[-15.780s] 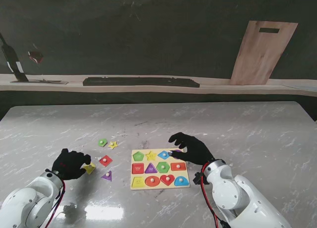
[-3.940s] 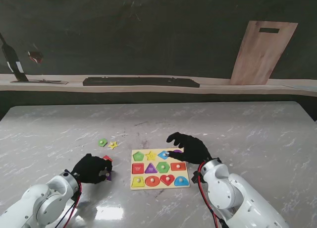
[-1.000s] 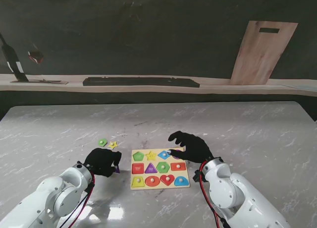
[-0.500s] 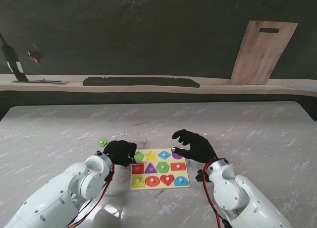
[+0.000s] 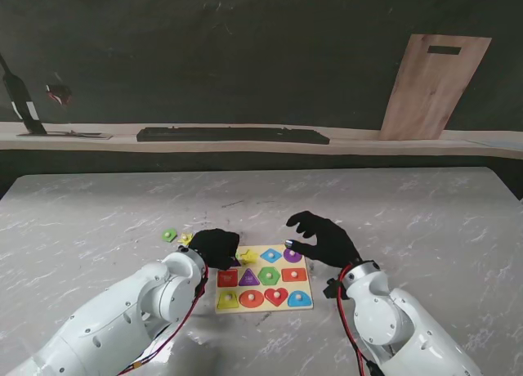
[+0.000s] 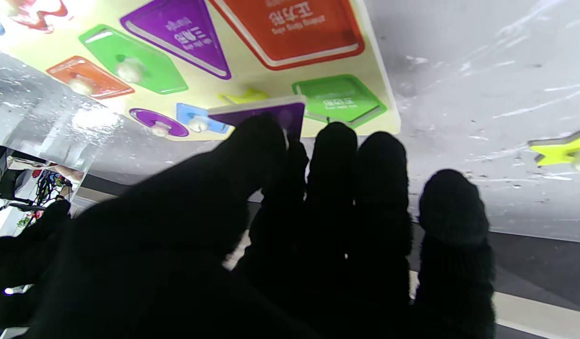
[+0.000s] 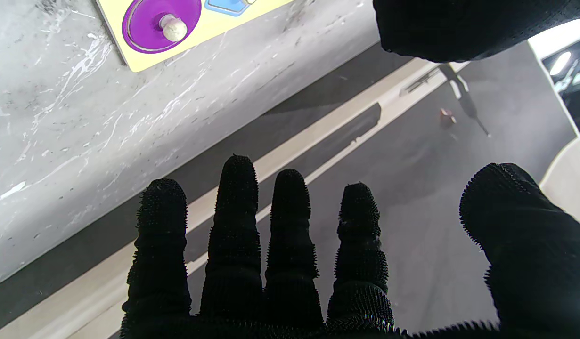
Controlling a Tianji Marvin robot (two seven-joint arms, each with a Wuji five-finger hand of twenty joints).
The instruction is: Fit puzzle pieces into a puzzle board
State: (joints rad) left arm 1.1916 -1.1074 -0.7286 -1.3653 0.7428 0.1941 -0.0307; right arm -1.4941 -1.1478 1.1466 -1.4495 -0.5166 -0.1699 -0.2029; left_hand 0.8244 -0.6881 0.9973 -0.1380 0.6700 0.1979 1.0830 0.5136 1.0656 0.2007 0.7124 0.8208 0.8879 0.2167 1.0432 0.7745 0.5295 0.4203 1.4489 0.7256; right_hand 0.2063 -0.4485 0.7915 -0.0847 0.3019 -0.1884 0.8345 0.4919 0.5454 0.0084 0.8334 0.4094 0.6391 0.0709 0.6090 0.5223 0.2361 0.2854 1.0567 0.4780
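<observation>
table: grey-white marble top (image 5: 392, 204), glossy, glare patch on the near edge by the left arm
room: dark wall behind; pale ledge along the far table edge with a long black bar (image 5: 233, 135); wooden cutting board (image 5: 433, 86) leaning on the wall, far right of both hands
puzzle board: yellow board (image 5: 263, 279) lies flat between the two hands, most slots filled with coloured shapes
left hand: black glove (image 5: 216, 247) over the board's far-left corner, fingers bunched together, pinching a purple piece (image 6: 266, 117); piece sits at the fingertips (image 6: 334, 141), tilted, just over the board; cannot tell whether it touches the board
near left fingertips: green pentagon (image 6: 339, 99) and yellow star slot (image 6: 245, 96) on the board just beyond them; purple triangle (image 6: 181, 35) and red square (image 6: 290, 26) farther on
loose pieces: yellow star (image 5: 185, 239) and green pentagon piece (image 5: 169, 235) on the table just left of the left hand, off the board
right hand: black glove (image 5: 323, 239) at the board's far-right corner, fingers spread, thumb apart, holding nothing; cannot tell if it touches the board
near right hand: purple oval piece (image 7: 160, 23) with pale knob seated in the board corner, just ahead of the thumb side
</observation>
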